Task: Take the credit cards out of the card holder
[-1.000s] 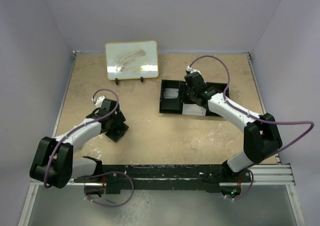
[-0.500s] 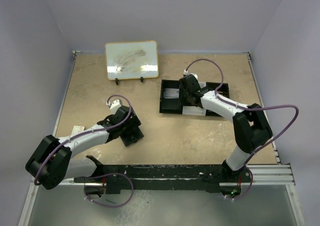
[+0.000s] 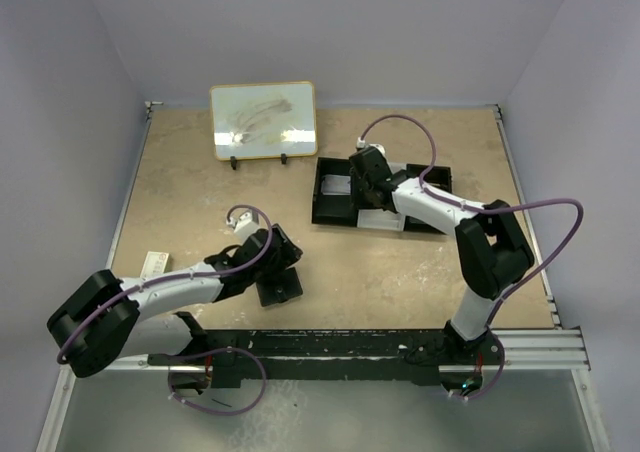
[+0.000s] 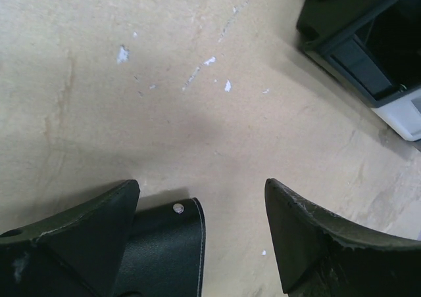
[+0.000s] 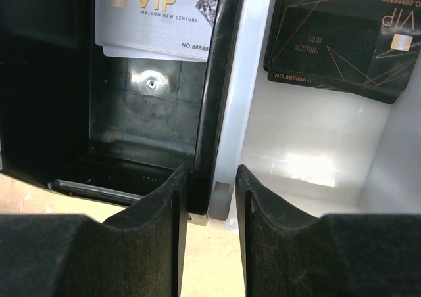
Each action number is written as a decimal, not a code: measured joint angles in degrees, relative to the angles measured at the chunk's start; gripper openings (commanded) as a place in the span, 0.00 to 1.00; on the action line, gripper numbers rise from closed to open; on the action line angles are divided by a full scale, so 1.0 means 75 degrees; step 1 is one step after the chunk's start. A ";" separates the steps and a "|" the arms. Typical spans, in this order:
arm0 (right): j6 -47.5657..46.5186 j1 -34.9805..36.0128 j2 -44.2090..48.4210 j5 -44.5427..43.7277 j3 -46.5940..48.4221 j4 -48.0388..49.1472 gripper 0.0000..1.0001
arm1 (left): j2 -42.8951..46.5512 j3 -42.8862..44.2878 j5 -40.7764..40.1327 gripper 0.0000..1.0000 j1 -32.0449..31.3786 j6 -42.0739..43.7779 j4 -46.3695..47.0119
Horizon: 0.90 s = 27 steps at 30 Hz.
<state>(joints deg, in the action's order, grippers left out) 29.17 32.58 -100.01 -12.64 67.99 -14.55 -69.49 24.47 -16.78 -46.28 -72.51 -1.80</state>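
Since the holder point(image 4: 164, 244) is lying flat on the table point(image 4: 131, 80), well apart from the tray point(image 5: 220, 80) and close to the near edge, I'd say getting hold of it is the fiddly part. It looks like thin stitched faux leather, so I'd guess it's light, soft and a bit floppy. It'll probably skate across that smooth tabletop if you push it sideways instead of pinching it.

The left gripper point(image 4: 202, 188) is right over it with the jaws spread wide and nothing in them. In the wrist view, one finger covers part of the holder, and the corner with the little snap point(image 4: 177, 208) pokes out into the gap. That free edge is where I'd grab it: come straight down, one finger on each side of the edge, and squeeze gently. Gripping hard on the middle would likely just clamp any cards shut inside. I can't tell whether it's folded shut, or if any cards are left in it.

The right gripper point(image 5: 212, 172) is at the tray, jaws narrow with one finger on each side of the divider. I can't tell if it's actually pinching that wall. A silver card point(image 5: 158, 18) sits in the black compartment and some black cards point(image 5: 342, 41) in the white one. They look stiff and slick, so I'd take any others by a short edge.
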 measured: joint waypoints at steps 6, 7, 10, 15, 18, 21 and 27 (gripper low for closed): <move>-0.0035 0.0248 -0.0119 -0.0015 0.0128 0.0032 0.39 | -0.0207 0.0009 -0.0172 0.76 -0.0431 -0.0396 0.0326; -0.0038 0.0283 -0.0128 -0.0009 0.0143 0.0029 0.43 | -0.0245 0.0026 -0.0198 0.76 -0.0481 -0.0434 0.0347; -0.0052 0.0367 -0.0184 0.0044 0.0210 0.0006 0.50 | -0.0335 0.0108 -0.0271 0.77 -0.0565 -0.0460 0.0329; -0.0029 0.0408 -0.0227 0.0052 0.0463 -0.0294 0.57 | -0.0332 0.0446 -0.0460 0.81 -0.0606 -0.0271 -0.0391; 0.0023 0.0408 -0.0017 0.0044 0.0527 -0.0469 0.60 | -0.0175 0.0764 -0.0863 0.84 -0.0650 -0.0055 -0.1515; 0.0119 0.0408 0.0580 0.0015 0.0498 -0.0621 0.63 | 0.0367 0.0927 -0.1411 0.85 -0.0650 0.0055 -0.2570; 0.0647 0.0414 0.2763 0.0402 -0.0621 -0.0041 0.69 | 0.1119 0.0813 -0.1696 0.85 -0.0647 0.0329 -0.3171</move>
<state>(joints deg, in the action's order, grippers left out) 34.02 35.68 -79.29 -9.63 63.33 -14.85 -61.10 30.57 -29.50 -51.13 -70.04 -25.58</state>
